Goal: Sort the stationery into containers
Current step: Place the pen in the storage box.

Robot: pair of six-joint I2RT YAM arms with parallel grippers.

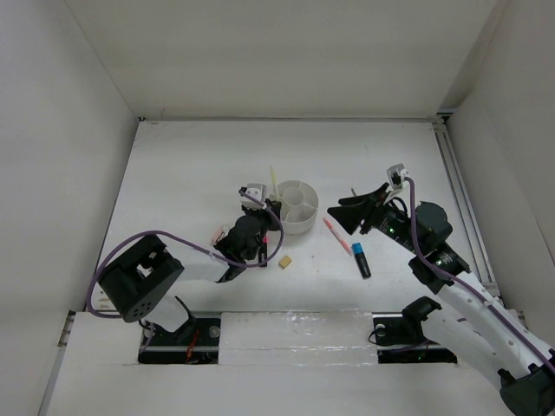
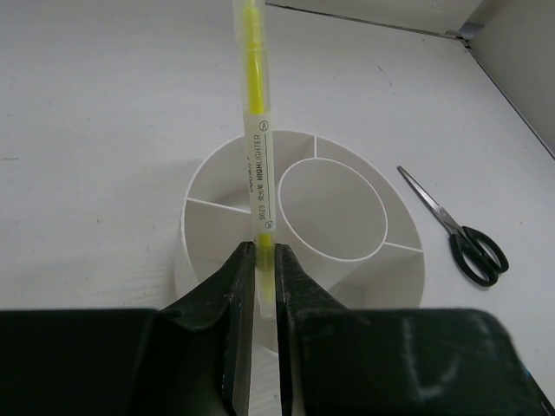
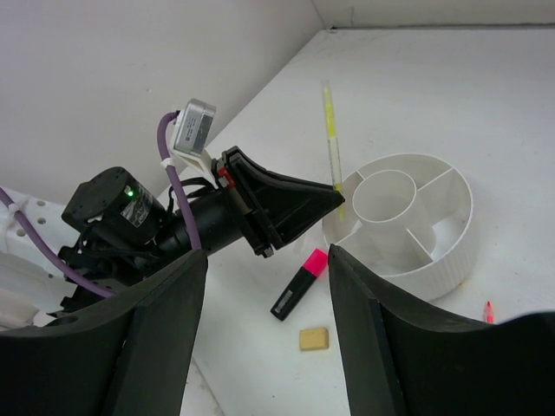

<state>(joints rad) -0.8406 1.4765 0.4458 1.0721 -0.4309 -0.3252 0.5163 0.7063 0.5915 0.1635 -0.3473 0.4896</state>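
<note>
White table (image 1: 199, 173) | left jaws clamp yellow highlighter (image 2: 257, 130) at organizer (image 2: 184, 251) rim | right jaws released | eraser (image 1: 284, 260) seen overhead, not left-wrist

l arm (image 1: 186, 264) reaches fwd-right from its base, wrist at the near-left side of the organizer (image 1: 299, 227). l gripper (image 2: 264, 253) has its jaws pinched tight on a yellow highlighter (image 2: 253, 104), fingertips over the organizer's rim. r arm (image 1: 460, 290) stretches up-left from its base. r gripper (image 1: 342, 215) sits just right of the organizer, pointing at it, jaws spread w/ nothing between them.
</note>
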